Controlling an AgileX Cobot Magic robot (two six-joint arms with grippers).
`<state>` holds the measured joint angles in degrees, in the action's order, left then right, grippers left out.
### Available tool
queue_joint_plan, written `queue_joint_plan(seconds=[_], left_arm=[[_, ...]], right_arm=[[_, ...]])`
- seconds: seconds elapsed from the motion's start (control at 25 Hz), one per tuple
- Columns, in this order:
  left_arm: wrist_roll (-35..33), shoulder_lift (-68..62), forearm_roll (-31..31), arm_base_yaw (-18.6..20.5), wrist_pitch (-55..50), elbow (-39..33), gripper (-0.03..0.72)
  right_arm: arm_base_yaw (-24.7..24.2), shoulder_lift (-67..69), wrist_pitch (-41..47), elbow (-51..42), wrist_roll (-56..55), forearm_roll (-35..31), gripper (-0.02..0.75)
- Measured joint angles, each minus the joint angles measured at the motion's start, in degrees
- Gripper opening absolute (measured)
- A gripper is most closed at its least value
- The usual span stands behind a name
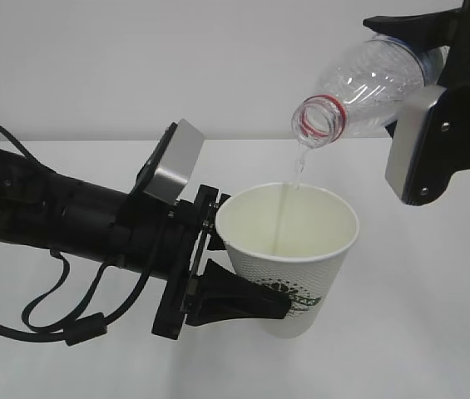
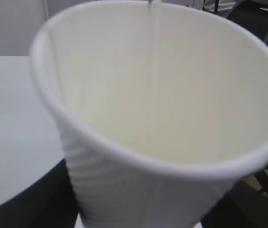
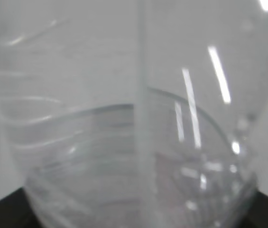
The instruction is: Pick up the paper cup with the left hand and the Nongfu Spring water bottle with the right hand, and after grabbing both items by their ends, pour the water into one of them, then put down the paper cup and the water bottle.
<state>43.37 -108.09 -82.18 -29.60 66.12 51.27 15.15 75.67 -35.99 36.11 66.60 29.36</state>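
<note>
exterior view: left black two-finger tool (image 1: 243,287) with grey block on top, clamped around the lower side wall of the white tapered paper cup (image 1: 289,258) with dark green logo; cup held clear above the white surface (image 1: 401,349), long axis leaning, open mouth facing up and slightly toward the camera. right black tool (image 1: 447,91) with grey side block, at upper right, gripping the base end of the clear ribbed plastic bottle (image 1: 368,83); bottle's long axis tipped downward to the left, red-ringed open neck pointing down over the cup. thin clear stream of water (image 1: 297,166) falling from neck into cup.

left wrist view: blurred cup (image 2: 162,118) filling the frame, rim and pale inside wall toward the lens, faint thin stream running down inside; dark tool parts at the lower corners.

right wrist view: bottle's transparent ribbed wall (image 3: 124,142) pressed close, blurred, with bright reflections; dark tool edges at the bottom corners.
</note>
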Motion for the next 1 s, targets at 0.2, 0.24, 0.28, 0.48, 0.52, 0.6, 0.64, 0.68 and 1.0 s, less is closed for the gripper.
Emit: queue_joint_plan(seconds=[0.2, 0.24, 0.28, 0.48, 0.52, 0.6, 0.64, 0.68, 1.0], left_arm=[[0.00, 0.00, 0.00, 0.00, 0.00, 0.00, 0.498], [0.00, 0.00, 0.00, 0.00, 0.00, 0.00, 0.498], [0.00, 0.00, 0.00, 0.00, 0.00, 0.00, 0.498], [0.00, 0.00, 0.00, 0.00, 0.00, 0.00, 0.498], [0.00, 0.00, 0.00, 0.00, 0.00, 0.00, 0.498], [0.00, 0.00, 0.00, 0.00, 0.00, 0.00, 0.498], [0.00, 0.00, 0.00, 0.00, 0.00, 0.00, 0.498], [0.00, 0.00, 0.00, 0.00, 0.00, 0.00, 0.498], [0.00, 0.00, 0.00, 0.00, 0.00, 0.00, 0.498]], right_arm=[[0.00, 0.00, 0.00, 0.00, 0.00, 0.00, 0.503], [0.00, 0.00, 0.00, 0.00, 0.00, 0.00, 0.503], [0.00, 0.00, 0.00, 0.00, 0.00, 0.00, 0.503], [0.00, 0.00, -0.09, 0.00, 0.00, 0.00, 0.503], [0.00, 0.00, -0.09, 0.00, 0.00, 0.00, 0.503], [0.00, 0.00, -0.09, 0.00, 0.00, 0.00, 0.503], [0.00, 0.00, -0.09, 0.00, 0.00, 0.00, 0.503], [0.00, 0.00, -0.09, 0.00, 0.00, 0.00, 0.503], [0.00, 0.00, -0.09, 0.00, 0.00, 0.00, 0.503]])
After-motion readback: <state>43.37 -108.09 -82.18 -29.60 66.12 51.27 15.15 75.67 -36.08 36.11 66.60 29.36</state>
